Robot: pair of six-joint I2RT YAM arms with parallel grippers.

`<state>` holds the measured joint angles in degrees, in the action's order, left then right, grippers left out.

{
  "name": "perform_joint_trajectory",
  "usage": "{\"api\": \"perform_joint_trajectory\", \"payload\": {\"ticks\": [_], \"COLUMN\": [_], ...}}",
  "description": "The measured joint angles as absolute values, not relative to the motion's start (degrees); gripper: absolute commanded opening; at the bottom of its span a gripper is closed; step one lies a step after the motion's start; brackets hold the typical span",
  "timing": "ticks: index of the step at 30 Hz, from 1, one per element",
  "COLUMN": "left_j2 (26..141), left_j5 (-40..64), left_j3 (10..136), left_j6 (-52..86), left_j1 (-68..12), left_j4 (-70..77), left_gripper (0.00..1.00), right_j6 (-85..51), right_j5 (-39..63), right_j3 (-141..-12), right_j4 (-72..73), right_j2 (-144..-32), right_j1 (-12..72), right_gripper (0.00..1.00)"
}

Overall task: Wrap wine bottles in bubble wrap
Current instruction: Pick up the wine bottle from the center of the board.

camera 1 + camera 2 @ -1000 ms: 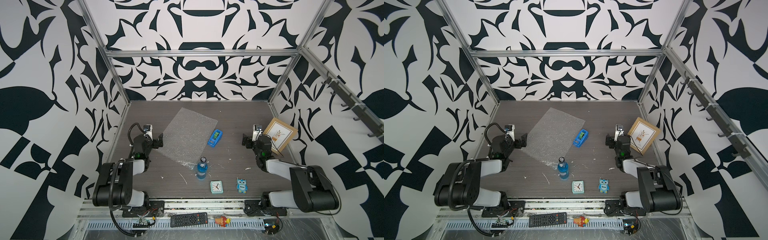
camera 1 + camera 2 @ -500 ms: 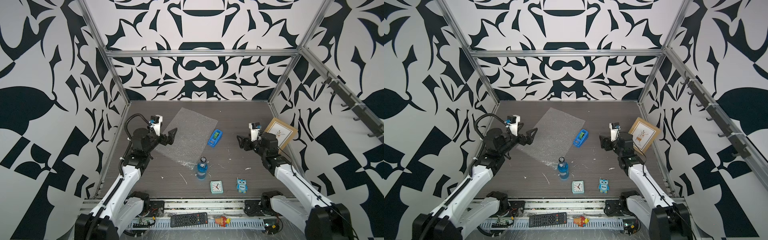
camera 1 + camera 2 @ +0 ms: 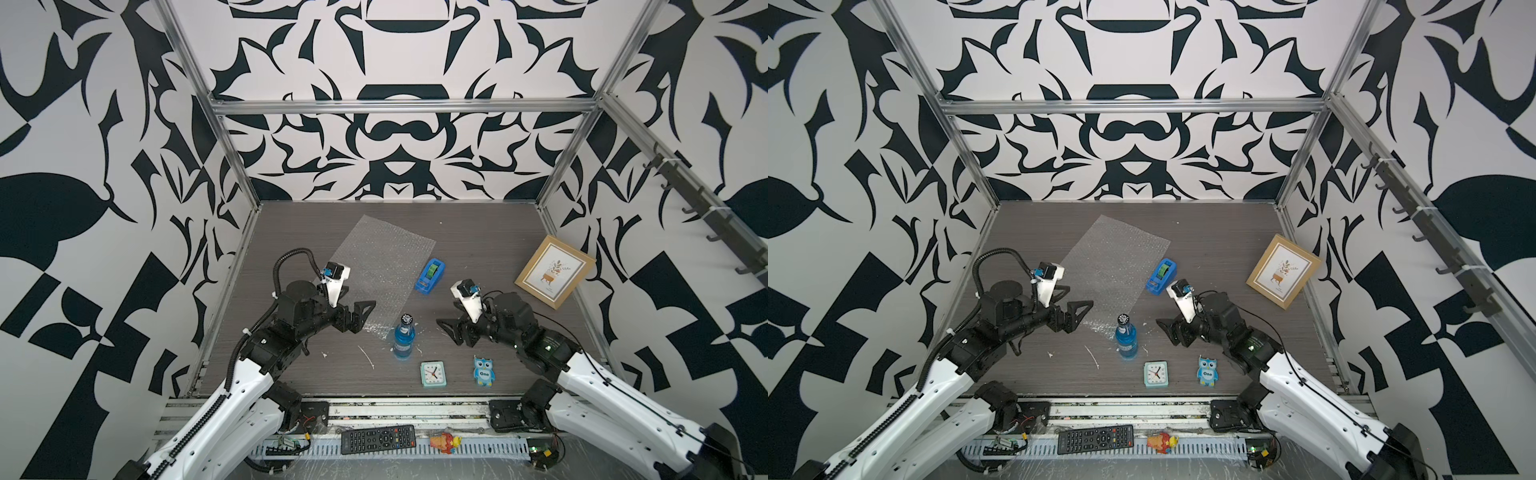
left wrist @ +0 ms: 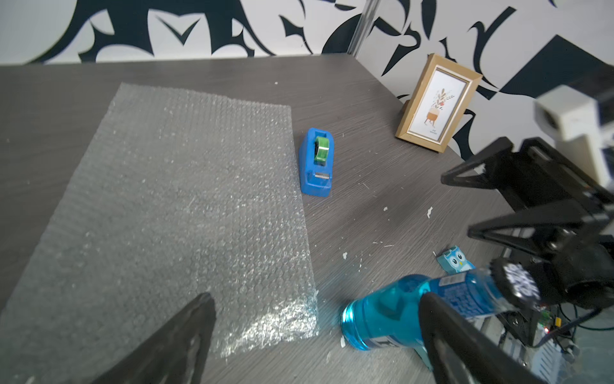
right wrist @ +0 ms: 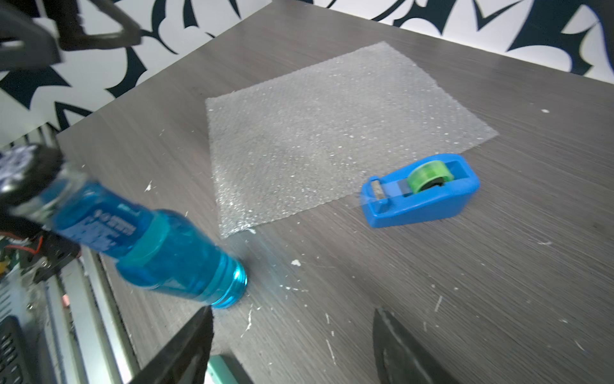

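In the left wrist view one finger point(image 4: 458, 345) of the left pincer point(image 4: 317, 297) covers the lower side of the bottle point(image 4: 382, 312). The bottle's black cap merges with the dark body of the right pincer point(image 4: 457, 206) behind it. In the right wrist view the bottle point(image 5: 149, 249) is blurred, its cap cut at the picture's edge and its label unreadable. The left pincer point(image 5: 99, 33) beyond it shows as two dark fingers. The clock point(image 5: 221, 367) shows as a teal corner between the fingers of the right pincer point(image 5: 292, 311).

Both top views give the whole clock point(image 3: 433, 374) and an owl figure point(image 3: 484, 371) on the robot's side of the bottle point(image 3: 404, 345). Of the two, the left wrist view catches the owl figure point(image 4: 455, 262) and a sliver of the clock.

The bottle stands upright on the bench point(image 3: 478, 232), long axis vertical, cap up; it looks slanted in the wrist views. The bubble wrap point(image 3: 382, 270) lies flat, stretching away from the bottle toward the back and the robot's left. Its nearest corner is just beside the bottle's base, and the left wrist view shows a sliver of bench between them. In the top right view the bottle's neck overlaps that corner. A tape dispenser point(image 3: 430, 275) sits beyond the bottle.

The left pincer point(image 3: 1079, 318), left of the bottle, is spread wide and empty. The right pincer point(image 3: 1167, 332), right of the bottle, has its fingers apart over bare bench, gripping nothing. Neither touches the bottle.
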<state>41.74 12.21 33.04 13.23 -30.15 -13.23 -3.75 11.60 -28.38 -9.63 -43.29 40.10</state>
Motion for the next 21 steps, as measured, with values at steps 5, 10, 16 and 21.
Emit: {"api": "perform_joint_trajectory", "payload": {"ticks": [5, 10, 16, 21], "left_j2": [48.38, 56.53, 63.13, 66.92], "left_j5": [11.64, 13.19, 16.1, 18.02], "left_j3": [32.6, 32.58, 32.58, 32.56], "left_j6": [19.44, 25.3, 30.22, 32.47], "left_j1": [-30.13, -30.15, -30.15, -30.17], "left_j4": [-13.17, -11.44, -6.55, -2.66], "left_gripper": [0.98, 0.94, 0.88, 0.86], "right_j6": [-4.56, -6.44, -7.84, -7.62], "right_j5": [10.96, 7.97, 4.58, 1.32], "right_j3": [-26.65, -24.73, -19.44, -15.09], "right_j4": [-7.38, -3.64, 3.79, 13.23], "right_j2": [-43.48, -47.07, -48.01, -52.01], "right_j1": [45.01, 51.96, 56.9, 60.6], "right_gripper": [0.77, 0.78, 0.78, 0.8]}}
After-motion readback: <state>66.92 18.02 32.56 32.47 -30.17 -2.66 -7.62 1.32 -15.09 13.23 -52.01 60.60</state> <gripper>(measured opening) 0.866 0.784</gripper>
